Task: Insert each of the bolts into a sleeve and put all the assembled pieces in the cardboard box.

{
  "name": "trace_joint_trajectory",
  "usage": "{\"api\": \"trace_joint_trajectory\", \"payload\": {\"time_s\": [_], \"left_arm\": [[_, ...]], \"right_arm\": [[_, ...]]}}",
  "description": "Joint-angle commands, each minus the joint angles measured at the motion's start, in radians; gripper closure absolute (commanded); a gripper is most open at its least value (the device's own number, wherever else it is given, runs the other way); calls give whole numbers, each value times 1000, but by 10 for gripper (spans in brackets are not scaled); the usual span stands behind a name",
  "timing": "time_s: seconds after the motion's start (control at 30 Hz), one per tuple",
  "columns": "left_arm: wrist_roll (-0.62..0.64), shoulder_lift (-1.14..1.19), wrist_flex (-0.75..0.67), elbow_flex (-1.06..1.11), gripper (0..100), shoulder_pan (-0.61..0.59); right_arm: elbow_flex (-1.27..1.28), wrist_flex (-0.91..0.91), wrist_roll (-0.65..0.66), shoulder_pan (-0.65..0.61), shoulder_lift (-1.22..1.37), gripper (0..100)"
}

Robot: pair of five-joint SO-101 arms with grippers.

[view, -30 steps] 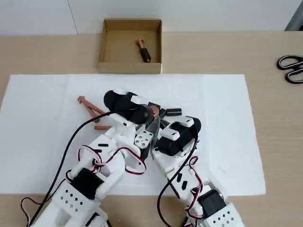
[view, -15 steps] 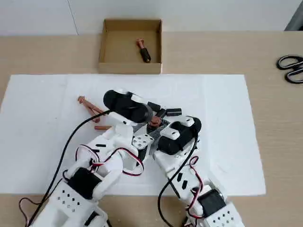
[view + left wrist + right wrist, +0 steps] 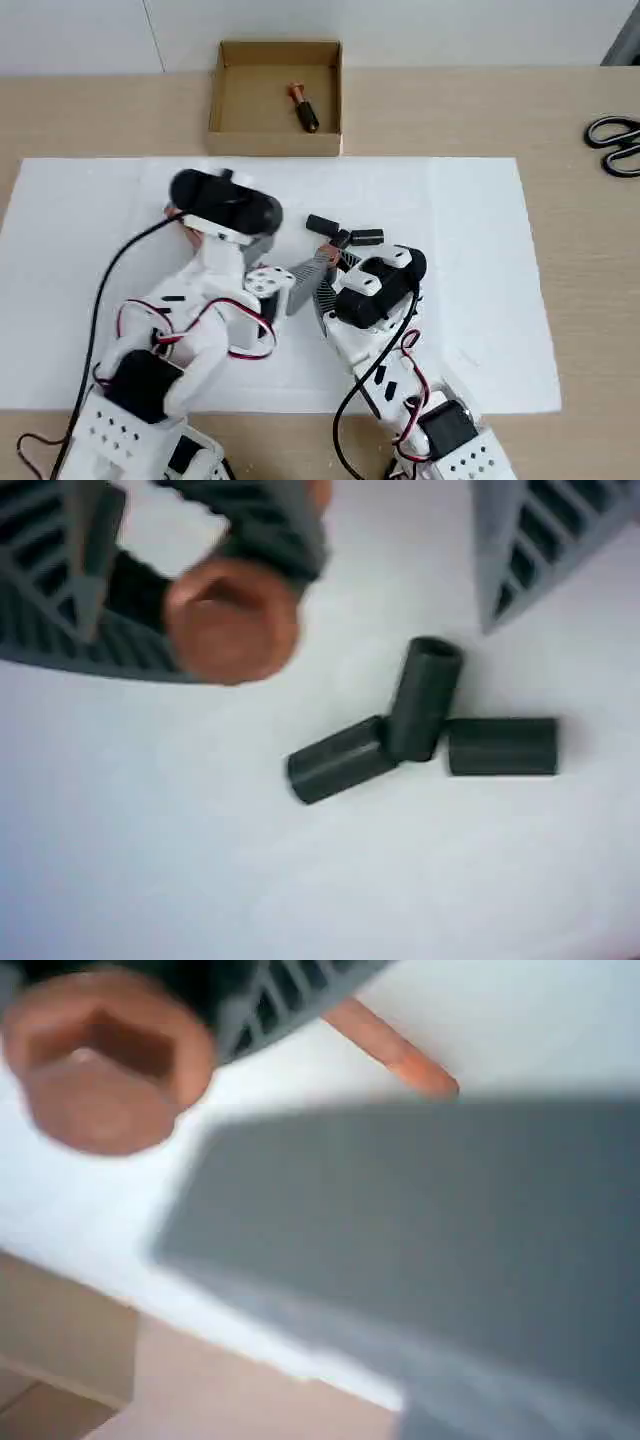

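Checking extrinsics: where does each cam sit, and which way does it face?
High: fixed above, looking down on table, cardboard box, left arm, right arm.
Left wrist: on left arm, over three loose sleeves; left gripper partly in frame.
Right wrist: on right arm, close behind right gripper holding sleeved bolt.
Shared: both wrists see that bolt's head.

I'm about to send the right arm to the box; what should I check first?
1. Bolt seated in sleeve: ok, head protrudes.
2. Right gripper shut on that sleeve: ok.
3. Left gripper not gripping it: ok, looks open.
4. Cardboard box has room: ok, one piece inside.
5. Clearance over loose sleeves: cannot tell.
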Motion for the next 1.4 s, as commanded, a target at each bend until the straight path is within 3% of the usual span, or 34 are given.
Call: {"api": "trace_joint_trajectory", "payload": {"time_s": [0.0, 0.13, 0.3, 0.47, 0.53, 0.67, 0.83, 1.17, 1.37], "left_arm": [[-3, -14, 58, -85, 765, -63], [-6, -14, 109, -107, 765, -183], [-11, -14, 224, -137, 765, -462], [-216, -14, 319, -153, 765, -698], [-226, -14, 322, -151, 765, -743], [-226, -14, 336, -153, 766, -753], [-226, -14, 336, -153, 767, -753], [-226, -14, 336, -151, 767, -756], [-226, -14, 336, -151, 767, -756]], "right_arm": [[-6, -25, 8, -4, -12, 995], [-2, -25, 8, -2, -10, 995], [-11, 33, 9, 5, -1, 995], [-123, 254, 9, 91, 1, 995], [-193, 280, 9, 156, 2, 995], [-362, 280, 14, 209, 108, 995], [-637, 255, 14, 243, 483, 995], [-1185, -308, 12, 268, 1372, 995], [-1511, -466, 9, 269, 1810, 995]]}}
